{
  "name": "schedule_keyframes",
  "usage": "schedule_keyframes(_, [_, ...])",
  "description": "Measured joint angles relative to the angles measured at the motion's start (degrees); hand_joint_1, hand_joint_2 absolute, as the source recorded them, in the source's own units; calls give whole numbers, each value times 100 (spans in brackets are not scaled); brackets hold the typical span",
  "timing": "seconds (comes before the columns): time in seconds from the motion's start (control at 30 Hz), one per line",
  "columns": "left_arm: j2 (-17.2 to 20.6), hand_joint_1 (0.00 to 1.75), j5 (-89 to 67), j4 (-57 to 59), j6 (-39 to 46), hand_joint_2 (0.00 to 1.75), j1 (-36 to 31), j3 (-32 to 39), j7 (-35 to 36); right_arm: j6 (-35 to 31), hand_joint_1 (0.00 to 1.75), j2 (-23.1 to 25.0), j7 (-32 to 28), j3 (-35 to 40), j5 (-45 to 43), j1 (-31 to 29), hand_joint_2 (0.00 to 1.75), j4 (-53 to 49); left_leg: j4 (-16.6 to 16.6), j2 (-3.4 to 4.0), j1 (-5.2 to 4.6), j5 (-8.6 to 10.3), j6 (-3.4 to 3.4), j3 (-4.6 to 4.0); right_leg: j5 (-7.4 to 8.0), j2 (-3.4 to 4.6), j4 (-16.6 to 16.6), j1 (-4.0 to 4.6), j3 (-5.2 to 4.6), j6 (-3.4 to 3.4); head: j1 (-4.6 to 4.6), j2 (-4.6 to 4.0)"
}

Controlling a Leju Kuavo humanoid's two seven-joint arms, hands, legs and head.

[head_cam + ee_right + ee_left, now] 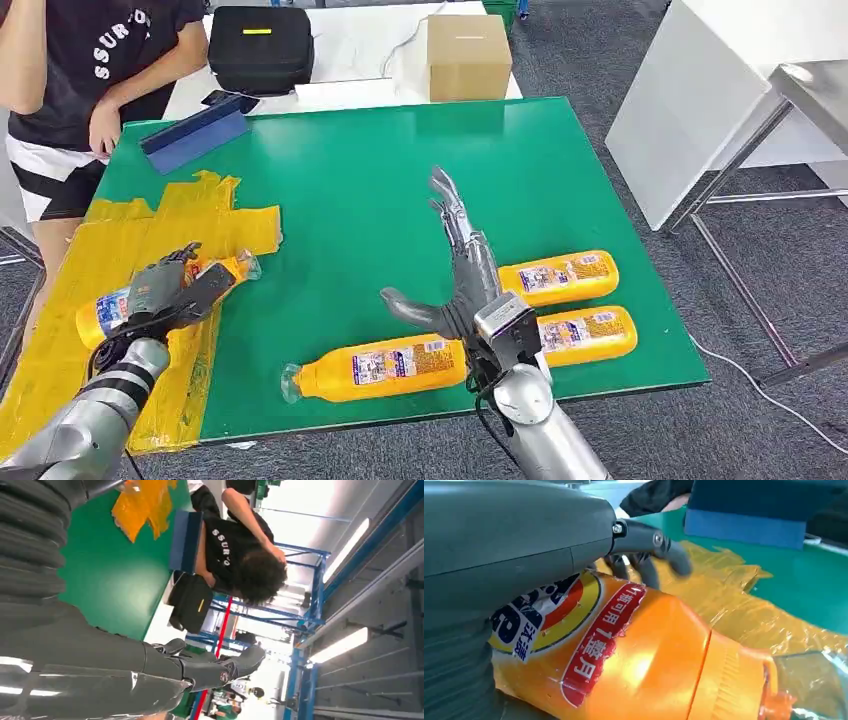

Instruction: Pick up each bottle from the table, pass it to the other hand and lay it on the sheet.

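An orange-yellow bottle [100,315] lies on the yellow sheet [60,360] at the left of the green table [370,180]. My left hand [165,290] is wrapped around its middle. Up close, the bottle [649,665] fills the left wrist view, with the hand [514,540] over it and its fingers [644,567] curled behind. My right hand [455,265] hovers open above the table, fingers stretched away from me, holding nothing. Three more bottles lie on the green: one [375,370] near the front edge by the thumb, two [558,277] [590,333] to the right.
A person [90,60] stands at the table's far left corner beside a blue flat box [195,135]. A black case [260,45] and a cardboard box [468,55] sit on the white table behind. A white bench [700,90] stands to the right.
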Motion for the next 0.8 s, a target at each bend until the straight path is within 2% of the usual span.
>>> schedule_keyframes(0.4, [-105,0,293,-9,577,175,15,398,-46,-20,0,33,59,2,18,-33,175,195,0,-1,-2,0,0,1,0,-1,0,-2,2,1,2,0])
schedule_keyframes(0.8, [-138,0,299,-9,594,175,18,472,-41,-24,0,66,63,4,33,-56,175,273,0,-1,-2,0,0,0,0,-1,0,-2,3,1,2,0])
